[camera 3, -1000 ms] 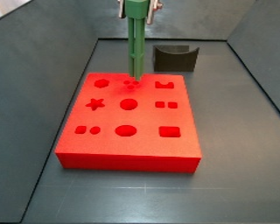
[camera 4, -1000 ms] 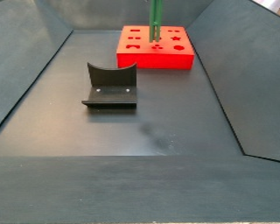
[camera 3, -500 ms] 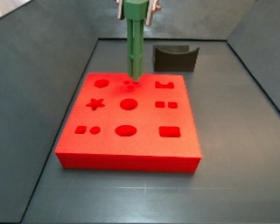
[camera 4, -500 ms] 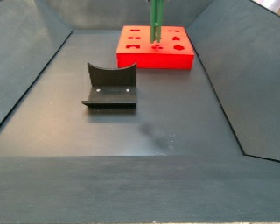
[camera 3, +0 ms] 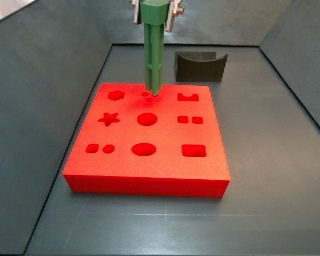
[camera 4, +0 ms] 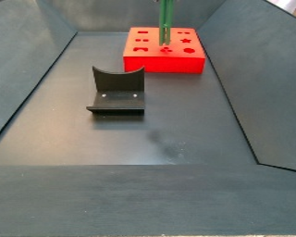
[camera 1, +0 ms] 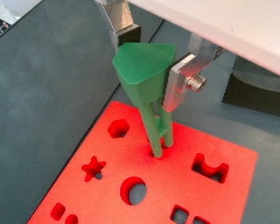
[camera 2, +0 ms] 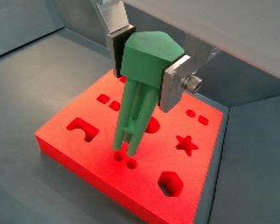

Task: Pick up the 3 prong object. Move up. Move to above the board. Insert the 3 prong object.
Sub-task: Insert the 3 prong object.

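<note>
The 3 prong object [camera 3: 152,50] is a tall green post that stands upright in my gripper [camera 3: 156,12], which is shut on its wider top. In both wrist views the silver fingers [camera 1: 185,74] [camera 2: 174,77] press on either side of the green head, with the gripper [camera 1: 152,66] [camera 2: 149,66] directly over the board. The red board [camera 3: 163,140] [camera 4: 178,62] lies flat on the floor. The post's prongs [camera 2: 126,147] hover just above the three small holes in the middle of the board's far row. The post [camera 4: 165,23] also shows in a side view.
A dark grey U-shaped holder [camera 3: 200,67] [camera 4: 116,91] stands on the floor apart from the board. Star [camera 3: 108,119], circle [camera 3: 147,119] and square [camera 3: 194,151] holes lie around the post. Sloping grey walls [camera 4: 40,83] enclose the floor.
The green post and the gripper have moved very slightly sideways, the prong tips staying just above the three small holes. The board and the holder have not moved.
</note>
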You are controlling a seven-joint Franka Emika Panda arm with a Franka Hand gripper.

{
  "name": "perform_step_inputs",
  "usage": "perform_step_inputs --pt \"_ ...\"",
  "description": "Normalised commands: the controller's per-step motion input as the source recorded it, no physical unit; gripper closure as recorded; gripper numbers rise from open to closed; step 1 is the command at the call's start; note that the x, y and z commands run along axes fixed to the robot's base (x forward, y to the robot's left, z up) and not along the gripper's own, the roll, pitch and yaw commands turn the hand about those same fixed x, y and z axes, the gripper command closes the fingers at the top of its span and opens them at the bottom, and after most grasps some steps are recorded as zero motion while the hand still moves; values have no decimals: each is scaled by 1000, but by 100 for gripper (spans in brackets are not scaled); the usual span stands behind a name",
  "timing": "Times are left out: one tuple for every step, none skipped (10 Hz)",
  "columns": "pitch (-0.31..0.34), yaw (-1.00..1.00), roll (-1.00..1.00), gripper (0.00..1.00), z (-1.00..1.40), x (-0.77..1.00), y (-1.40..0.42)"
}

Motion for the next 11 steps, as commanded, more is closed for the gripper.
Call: perform_step_inputs --pt "0 0 43 100 -29 0 0" --pt "0 0 36 100 0 6 0" --pt "0 0 44 100 -6 89 0" --pt "0 0 36 100 -17 74 0" --pt "0 0 44 100 -40 14 0" --pt "0 0 74 100 -83 0 17" --pt "0 0 54 100 -71 0 11" --pt "0 0 50 100 -77 0 0" --pt "0 -40 47 100 -69 0 11" --pt "0 -109 37 100 -43 17 6" --pt "0 -117 40 100 -71 46 37"
